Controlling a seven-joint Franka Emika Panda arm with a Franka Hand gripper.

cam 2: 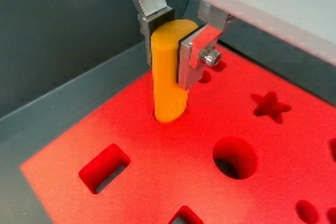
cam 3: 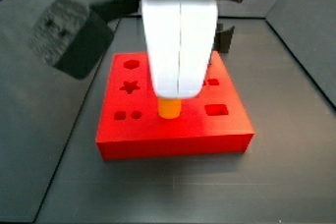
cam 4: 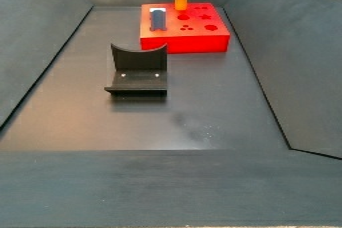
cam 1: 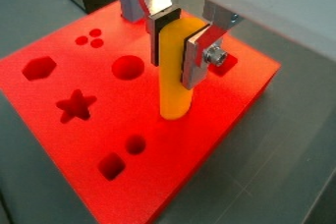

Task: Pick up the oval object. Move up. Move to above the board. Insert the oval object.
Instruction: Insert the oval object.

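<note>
We see the large flat red rectangular board with its shaped cutouts lying on the dark floor, the dark curved fixture well apart from it. Over the board hangs our gripper, silver plates clenched on the slim, smooth yellow-orange oval peg, which stands upright, its lower end meeting the board's top.

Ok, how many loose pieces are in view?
2: the yellow peg, upright in the gripper's fingers at the board, and a grey-blue block standing on the board. Others may be hidden.
</note>
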